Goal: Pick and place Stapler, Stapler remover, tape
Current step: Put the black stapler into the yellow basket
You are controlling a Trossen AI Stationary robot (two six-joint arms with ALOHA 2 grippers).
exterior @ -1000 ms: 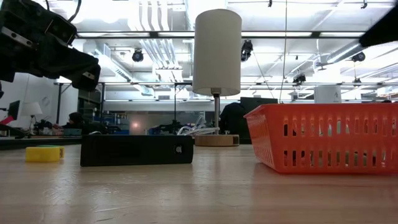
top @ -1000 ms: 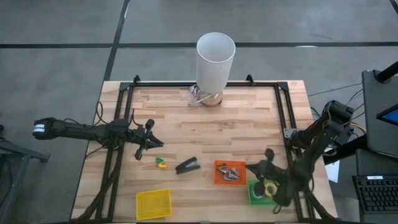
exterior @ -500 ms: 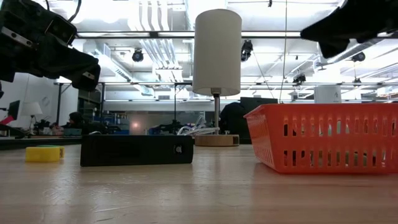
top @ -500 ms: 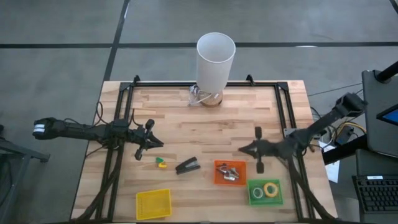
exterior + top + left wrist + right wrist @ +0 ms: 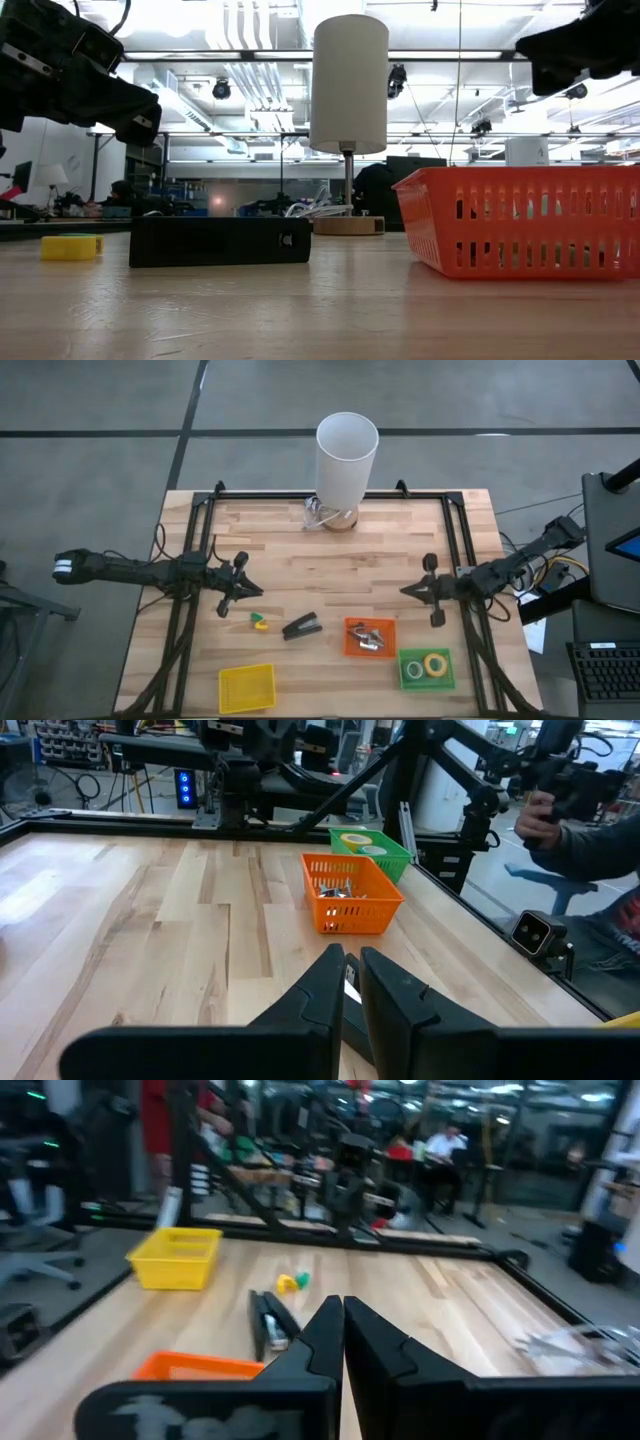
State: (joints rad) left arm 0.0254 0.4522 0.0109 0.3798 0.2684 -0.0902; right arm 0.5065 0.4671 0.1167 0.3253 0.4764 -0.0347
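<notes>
While we are looking straight down on the wooden table (image 5: 340, 550), both of our arms are hovering above it with nothing in their grasp. Our left gripper (image 5: 250, 589) is hanging over the left half of the table, its fingers (image 5: 390, 988) pressed nearly together and holding nothing. Our right gripper (image 5: 408, 591) is hanging over the right half, near the table's right frame rail, its fingers (image 5: 372, 1342) also drawn almost together and empty.

The stapler (image 5: 301, 627) is lying flat on the bare wood near the front middle, just left of the orange basket (image 5: 369, 651), not touching it. A small yellow and green stapler remover (image 5: 260, 622) is lying just left of the stapler, below our left gripper. The orange basket is holding small metallic pieces that we cannot identify. The green basket (image 5: 409, 678) is sitting just beside it toward the front right corner, holding a yellow tape ring (image 5: 435, 664) and a whitish one (image 5: 414, 669). A yellow basket (image 5: 246, 687) is sitting at the front left. A white lamp (image 5: 346, 458) is standing at the back edge.
</notes>
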